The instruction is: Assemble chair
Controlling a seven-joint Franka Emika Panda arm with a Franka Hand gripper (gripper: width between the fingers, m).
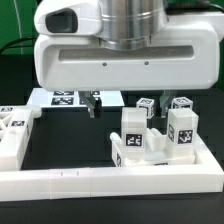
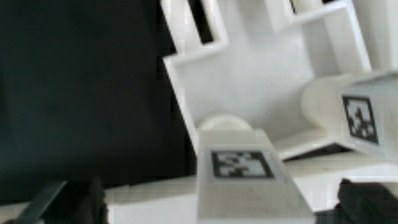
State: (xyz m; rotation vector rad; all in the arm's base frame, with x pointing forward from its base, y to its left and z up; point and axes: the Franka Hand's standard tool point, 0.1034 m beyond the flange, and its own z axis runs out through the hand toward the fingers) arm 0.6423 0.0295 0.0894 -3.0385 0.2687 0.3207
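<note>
Chair parts (image 1: 150, 140) against border rail (image 1: 100, 182)

White chair assembly (image 1: 160, 152) near the tabletop edge closest in the exterior view, toward that view's right. Low slab base with two upright blocky posts (image 1: 133, 130) side by side on it, each tagged in black and white. In the wrist view, slotted slab (image 2: 240, 65) behind a tagged block (image 2: 237, 155). Another tagged white part (image 1: 14, 135) well apart, at the tabletop's edge on the exterior view's left.
</note>
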